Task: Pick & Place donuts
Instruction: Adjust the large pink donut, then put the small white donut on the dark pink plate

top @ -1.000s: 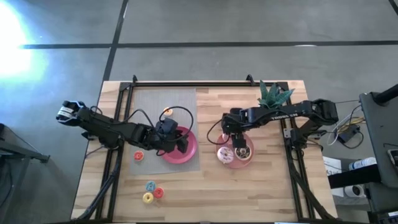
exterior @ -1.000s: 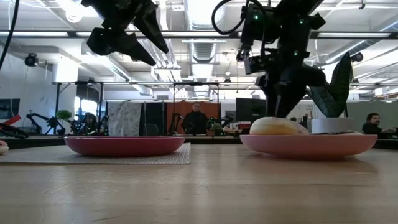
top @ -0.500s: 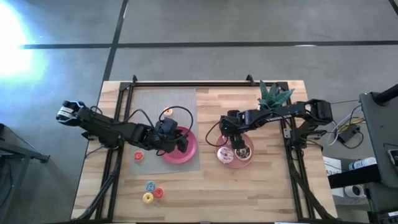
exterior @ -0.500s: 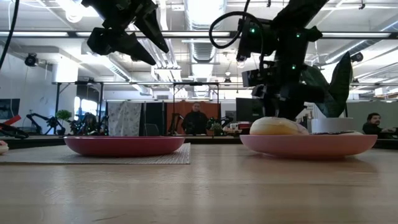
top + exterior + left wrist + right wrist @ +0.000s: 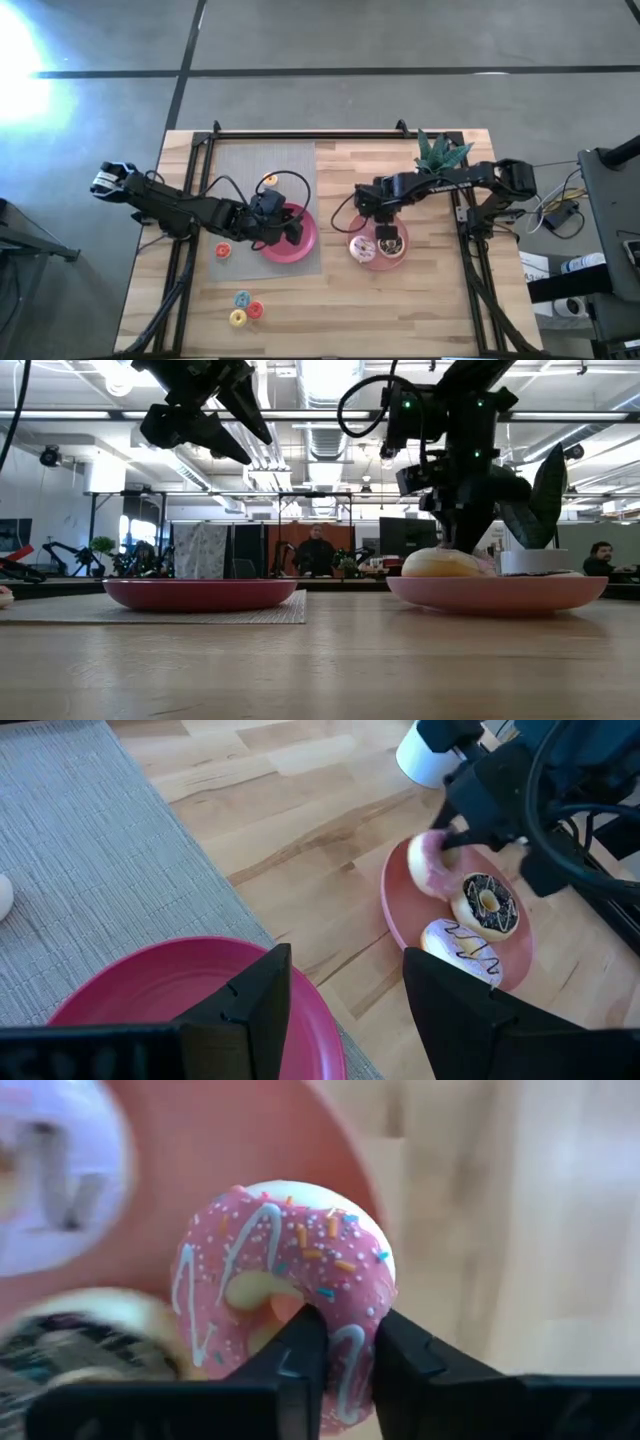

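Pinching sprinkled donut (image 5: 285, 1295), right gripper (image 5: 340, 1355) half hidden.

Eight donuts (image 5: 485, 906) (two plates (image 5: 395, 890))

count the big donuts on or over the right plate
3. The chocolate donut and the white-iced donut lie on the right plate; the pink sprinkled donut is pinched by the right gripper at its rim.

A robotics lab in an open industrial hall. The low view shows exposed ceiling ducts (image 5: 320, 440), strip lights, more robot arms (image 5: 60, 555) on benches at nine o'clock, monitors (image 5: 405, 535), and seated people (image 5: 315, 550) behind. The high view shows a wooden workbench (image 5: 330, 300) on a grey concrete floor (image 5: 300, 40), with cabling at three o'clock.
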Motion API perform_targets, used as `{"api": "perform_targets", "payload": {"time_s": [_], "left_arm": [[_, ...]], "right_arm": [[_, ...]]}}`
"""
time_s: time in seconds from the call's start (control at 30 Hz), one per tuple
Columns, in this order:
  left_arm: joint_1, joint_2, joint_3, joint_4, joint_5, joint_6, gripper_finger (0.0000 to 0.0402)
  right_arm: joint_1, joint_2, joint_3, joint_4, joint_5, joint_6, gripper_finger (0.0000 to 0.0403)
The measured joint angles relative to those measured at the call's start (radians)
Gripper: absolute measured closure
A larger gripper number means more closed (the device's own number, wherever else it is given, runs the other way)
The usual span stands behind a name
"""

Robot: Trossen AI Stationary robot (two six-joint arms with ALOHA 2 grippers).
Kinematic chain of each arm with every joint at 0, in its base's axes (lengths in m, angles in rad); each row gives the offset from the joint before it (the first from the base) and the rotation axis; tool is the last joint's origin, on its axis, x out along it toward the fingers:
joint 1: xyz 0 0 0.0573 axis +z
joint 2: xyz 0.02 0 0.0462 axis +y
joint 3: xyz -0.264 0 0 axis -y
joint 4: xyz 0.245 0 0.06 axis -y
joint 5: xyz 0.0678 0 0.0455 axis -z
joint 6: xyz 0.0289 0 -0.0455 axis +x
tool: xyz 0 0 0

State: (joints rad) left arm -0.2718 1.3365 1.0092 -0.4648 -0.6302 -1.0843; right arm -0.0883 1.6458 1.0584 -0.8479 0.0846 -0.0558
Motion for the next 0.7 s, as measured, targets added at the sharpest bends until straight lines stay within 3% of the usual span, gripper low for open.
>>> {"api": "perform_targets", "payload": {"time_s": [0.13,0.23,0.57,0.7], "left_arm": [[0.0,0.0,0.0,0.0,0.0,0.002,0.0234],[0.0,0.0,0.0,0.0,0.0,0.002,0.0234],[0.0,0.0,0.0,0.0,0.001,0.003,0.0234],[0.0,0.0,0.0,0.0,0.001,0.005,0.0234]], "right_arm": [[0.001,0.003,0.017,-0.002,-0.142,0.056,0.0361],[0.006,0.022,0.012,-0.001,-0.16,0.073,0.0345],[0.005,0.022,0.022,-0.031,-0.156,0.102,0.0225],[0.006,0.021,0.036,-0.107,-0.036,0.091,0.0195]]}}
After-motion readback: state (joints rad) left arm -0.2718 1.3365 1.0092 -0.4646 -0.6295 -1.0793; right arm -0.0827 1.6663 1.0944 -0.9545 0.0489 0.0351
